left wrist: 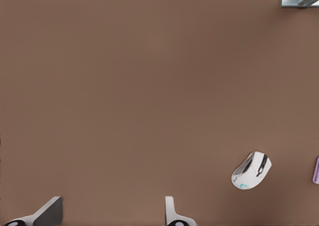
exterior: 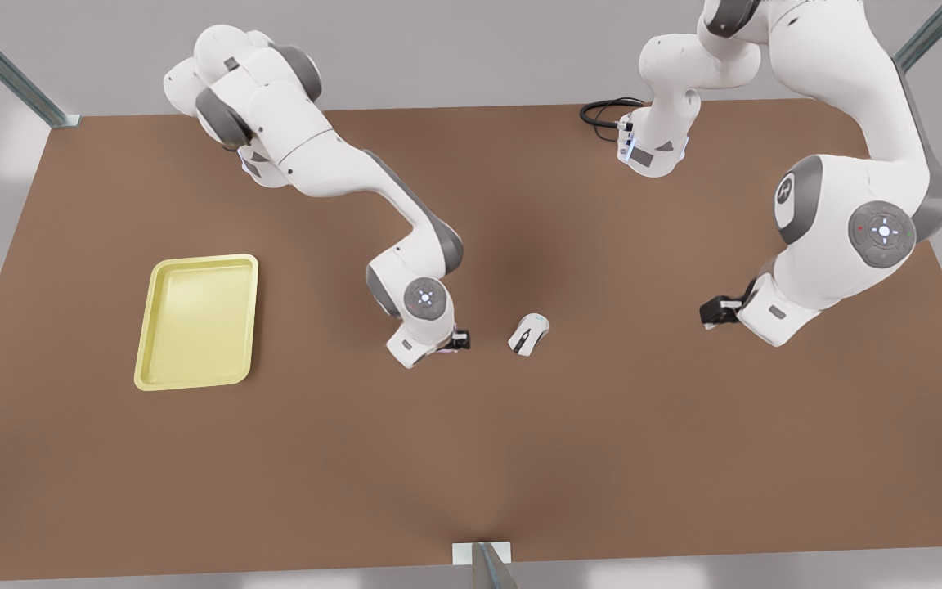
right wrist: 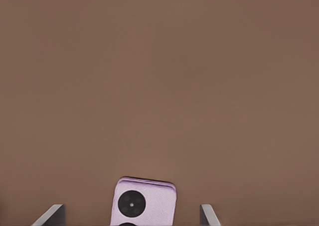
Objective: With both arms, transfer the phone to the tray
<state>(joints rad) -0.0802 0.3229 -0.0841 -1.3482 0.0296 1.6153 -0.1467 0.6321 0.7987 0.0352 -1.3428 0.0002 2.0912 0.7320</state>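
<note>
Two fingers (right wrist: 54,214): the right gripper (right wrist: 130,212) holds them spread astride the phone (right wrist: 145,198), clasping nothing.
Phone: flat on the table (exterior: 618,425), well apart from the tray.
Mouse (exterior: 528,334): just beside; a skewed pinch may knock the phone into it.
Left gripper (exterior: 716,311): fingers released, empty, waiting.
Tray (exterior: 205,260): far off; a weak edge grip may drop the phone during the carry.

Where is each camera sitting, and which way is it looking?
Front view: high up, looking down on table, tray, mouse, left arm, right arm.
Left wrist view: on the left arm, facing table and mouse; open left pincer shows.
Right wrist view: on the right arm, over the phone; open right pincer shows.
Shared: front and left wrist views see the mouse.
</note>
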